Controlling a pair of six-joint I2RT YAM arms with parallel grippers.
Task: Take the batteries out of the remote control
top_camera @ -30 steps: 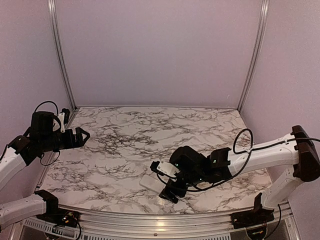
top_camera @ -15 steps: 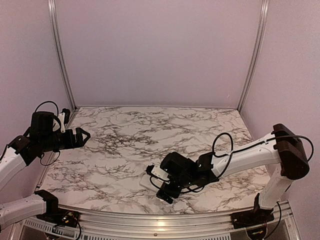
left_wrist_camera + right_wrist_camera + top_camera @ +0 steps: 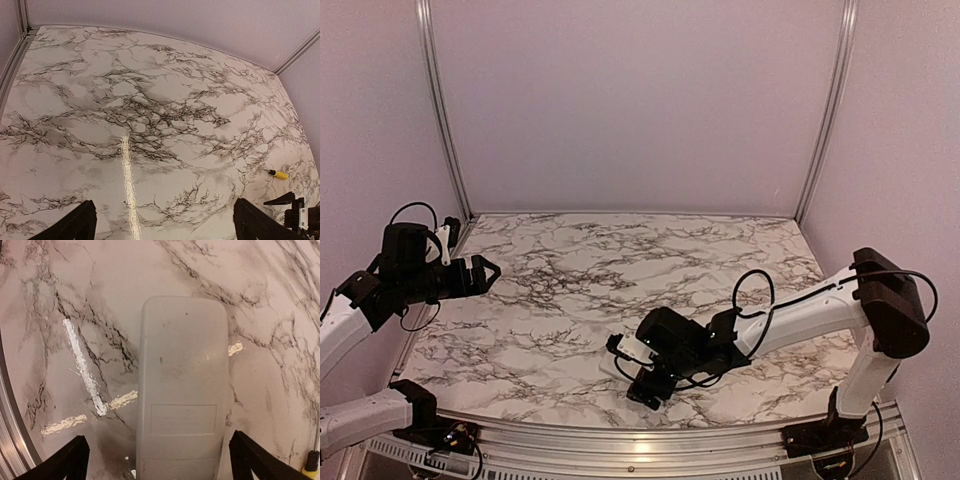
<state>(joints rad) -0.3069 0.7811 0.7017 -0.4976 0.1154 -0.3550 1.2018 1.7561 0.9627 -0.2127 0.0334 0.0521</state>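
- Jaws on the right gripper (image 3: 162, 467) stand spread wide, one finger to each side of the near end of the remote control (image 3: 182, 390), not yet touching it as far as I can tell.
- Remote control lies flat on the marble table (image 3: 570, 290) near the front edge, plain white face up. No batteries show.
- Compared with a second ago, the right arm has swung leftward and lower, so its wrist now covers most of the remote control from above. I judge it is lined up to grasp.
- Yellow stick (image 3: 311, 462) lies just off to the right, untouched.
- Left gripper (image 3: 165, 230) hangs at the far left with jaws equally wide and nothing between them, where it was before.
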